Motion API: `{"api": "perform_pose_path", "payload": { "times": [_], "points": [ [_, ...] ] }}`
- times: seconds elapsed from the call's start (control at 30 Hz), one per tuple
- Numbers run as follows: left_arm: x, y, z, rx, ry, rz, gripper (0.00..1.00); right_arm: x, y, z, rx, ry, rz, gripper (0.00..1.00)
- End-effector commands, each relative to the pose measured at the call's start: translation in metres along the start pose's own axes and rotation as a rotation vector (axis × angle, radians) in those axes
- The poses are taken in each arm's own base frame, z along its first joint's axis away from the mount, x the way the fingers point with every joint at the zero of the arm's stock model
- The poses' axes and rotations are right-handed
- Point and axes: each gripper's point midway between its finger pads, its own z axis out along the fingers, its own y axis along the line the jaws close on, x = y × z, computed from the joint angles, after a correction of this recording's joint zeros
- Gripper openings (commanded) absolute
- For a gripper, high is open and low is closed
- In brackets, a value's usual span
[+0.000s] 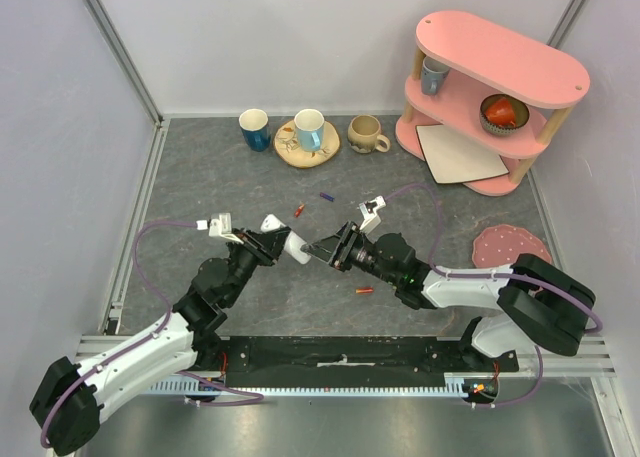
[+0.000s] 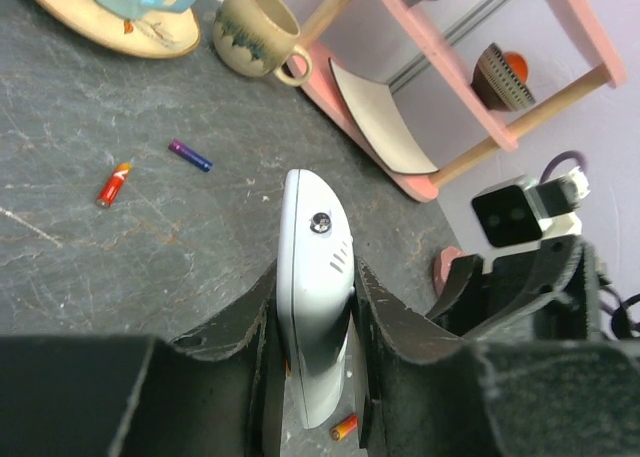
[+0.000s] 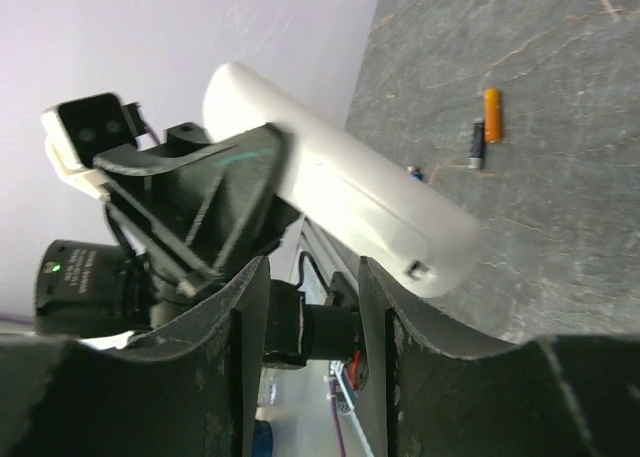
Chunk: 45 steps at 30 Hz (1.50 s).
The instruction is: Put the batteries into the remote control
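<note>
The left pincer point(image 2: 316, 277) is clamped on the slim white plastic remote control point(image 2: 312, 239), holding it off the grey stone-patterned tabletop point(image 1: 220, 177) near its middle. Only a plain curved face of the remote with a small round recess and short slots shows. Its buttons and screen are out of sight, and no lettering on it can be read. The right pincer point(image 3: 312, 277) faces it, jaws apart with nothing between them. The remote's end lies just past its fingertips, perhaps touching, though no view settles that. A red-orange cylindrical battery point(image 2: 114, 184) and a purple-and-blue battery point(image 2: 190, 155) lie loose beyond the remote. A third orange battery point(image 1: 364, 291) lies nearer the arms. Their label print is too small to read.
</note>
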Motion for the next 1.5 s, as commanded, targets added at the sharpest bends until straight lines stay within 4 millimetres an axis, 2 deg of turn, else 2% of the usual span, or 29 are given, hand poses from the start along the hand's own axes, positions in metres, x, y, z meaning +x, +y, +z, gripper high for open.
{"api": "perform_pose_path", "payload": {
  "times": [0.0,0.23,0.43,0.6,0.93,1.17,1.47],
  "points": [
    [-0.011,-0.009,0.003,0.006,-0.025,0.021,0.02,-0.012,0.049,-0.002,-0.152,-0.027,0.002,0.48],
    [-0.013,-0.008,0.003,-0.001,-0.033,0.011,0.02,-0.011,0.046,-0.003,-0.149,-0.021,0.002,0.48],
    [-0.021,-0.017,0.0,0.045,-0.07,-0.015,0.02,-0.004,0.024,-0.009,-0.096,-0.014,0.042,0.52],
    [-0.024,-0.024,0.0,0.076,-0.084,-0.026,0.02,0.001,0.021,-0.01,-0.095,0.002,0.06,0.49],
    [-0.03,-0.032,-0.001,0.104,-0.094,-0.036,0.02,0.001,0.014,-0.009,-0.073,0.0,0.055,0.48],
    [-0.031,-0.033,-0.002,0.106,-0.095,-0.029,0.02,0.0,0.014,-0.008,-0.067,-0.004,0.057,0.56],
    [-0.031,-0.037,-0.004,0.129,-0.088,-0.037,0.02,-0.002,0.012,-0.006,-0.058,-0.014,0.053,0.56]
  ]
}}
